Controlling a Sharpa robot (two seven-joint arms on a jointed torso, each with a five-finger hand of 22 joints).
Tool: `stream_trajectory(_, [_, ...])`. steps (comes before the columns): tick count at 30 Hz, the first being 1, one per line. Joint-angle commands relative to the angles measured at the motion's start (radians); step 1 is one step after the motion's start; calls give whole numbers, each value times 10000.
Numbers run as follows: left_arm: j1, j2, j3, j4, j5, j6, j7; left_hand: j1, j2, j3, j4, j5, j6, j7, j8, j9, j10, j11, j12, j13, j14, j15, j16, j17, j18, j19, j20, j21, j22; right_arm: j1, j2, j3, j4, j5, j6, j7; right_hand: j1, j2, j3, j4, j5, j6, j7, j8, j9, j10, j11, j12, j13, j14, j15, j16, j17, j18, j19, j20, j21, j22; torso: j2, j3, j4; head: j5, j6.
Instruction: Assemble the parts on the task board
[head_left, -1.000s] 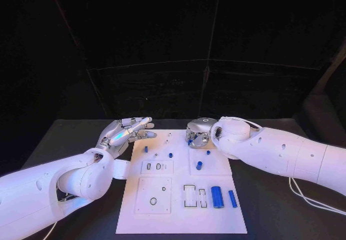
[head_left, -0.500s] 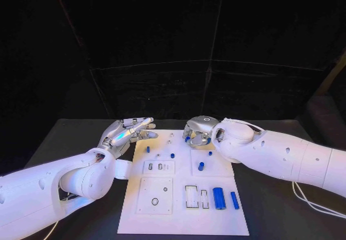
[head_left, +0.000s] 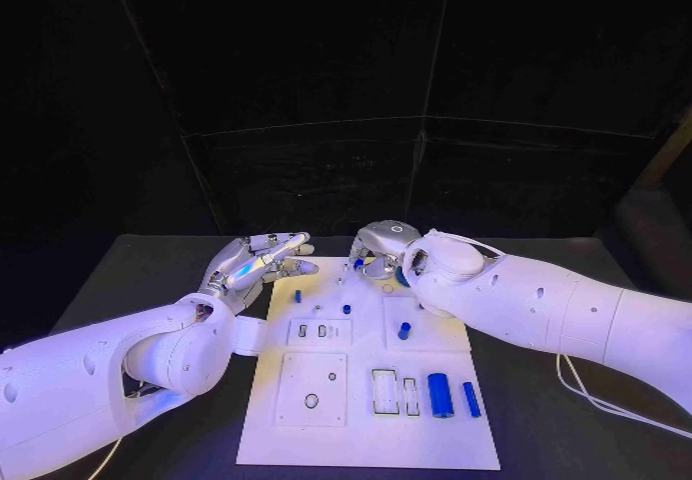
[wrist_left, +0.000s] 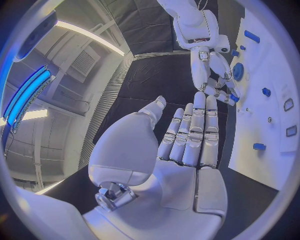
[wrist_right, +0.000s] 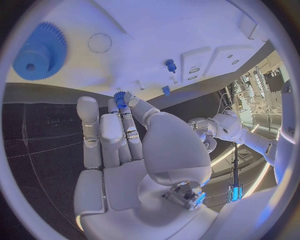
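Right hand (wrist_right: 125, 145) pinching small blue gear (wrist_right: 120, 98) at fingertips, just over task board (head_left: 433, 440) far edge. Rigid, light, toothed rim, slippery: grip on edge. Left hand (wrist_left: 187, 140) beside board, fingers straight, empty.

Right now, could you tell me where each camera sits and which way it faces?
Head view: on the head, looking down at the task board; both arms.
Left wrist view: behind the left hand, facing the board's far end.
Right wrist view: behind the right hand, which pinches a small blue part.
Both wrist views share the blue gear.
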Motion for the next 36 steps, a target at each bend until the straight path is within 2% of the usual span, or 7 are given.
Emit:
stream_trajectory(1, [17, -2, 3, 12, 14, -52, 224, -22, 115, 74, -22, 20, -54, 119, -57, -11, -95, -13, -42, -10, -5, 50, -70, 17, 116, -23, 44, -67, -19, 34, 158, 7, -202, -76, -398, 11, -19, -150, 117, 4, 48, -139, 17, -65, -18, -36, -56, -49, 1, 183, 9, 64, 34, -99, -56, 46, 97, 29, 25, -3, 6, -16, -9])
stream_trajectory(4, [20, -3, 3, 36, 28, -49, 228, -25, 113, 80, -27, 20, -61, 119, -58, -11, -105, -13, -43, -10, -7, 51, -75, 21, 116, -24, 45, -69, -21, 36, 297, 7, -342, -73, -343, 31, -30, -181, 143, 14, 48, -162, 19, -80, -20, -58, -45, -62, 0, 182, 13, 79, 45, -102, -59, 53, 116, 49, 53, -10, 12, -4, 22])
stream_trajectory(17, [44, 40, 3, 26, 40, -7, 181, -25, 113, 80, -27, 20, -61, 119, -58, -11, -105, -13, -43, -10, -7, 51, -75, 21, 116, -24, 45, -69, -21, 37, 800, 5, -897, -59, 142, -31, -89, -287, 234, 72, 47, -255, 21, -126, -26, -156, -24, -118, -4, 181, 32, 151, 106, -107, -75, 75, 179, 108, 93, -16, 33, 34, -67])
stream_trajectory(20, [52, 36, 3, 36, 41, -1, 172, -25, 113, 80, -27, 20, -61, 119, -58, -11, -105, -13, -43, -10, -7, 51, -75, 21, 116, -24, 45, -69, -21, 37, 839, 5, -941, -62, 204, -87, -103, -301, 241, 85, 44, -265, 23, -129, -26, -162, -20, -122, -3, 180, 36, 155, 106, -108, -76, 78, 186, 115, 101, -22, 33, 38, -71])
stream_trajectory(28, [68, 51, 3, 32, 41, 34, 137, -46, 107, 100, -40, 19, -84, 127, -61, -10, -142, -6, -46, -11, -20, 57, -96, 32, 115, -29, 49, -80, -28, 37, 957, 5, -1077, -102, 323, -175, -132, -374, 298, 118, 44, -334, 19, -147, -29, -238, -16, -160, -5, 158, 40, 131, 44, -101, -111, 88, 200, 108, 92, -11, 26, 83, -125])
stream_trajectory(36, [75, 65, 3, 45, 41, 103, 80, -72, 102, 115, -47, 18, -106, 136, -63, -10, -174, 3, -49, -12, -31, 64, -115, 43, 114, -33, 54, -89, -35, 38, 1079, 4, -1198, -269, 509, -329, -157, -557, 440, 161, 38, -567, 14, -175, -41, -509, 6, -284, -9, 89, 3, 29, -132, -74, -234, 70, 179, 21, 112, -20, 24, 77, -128])
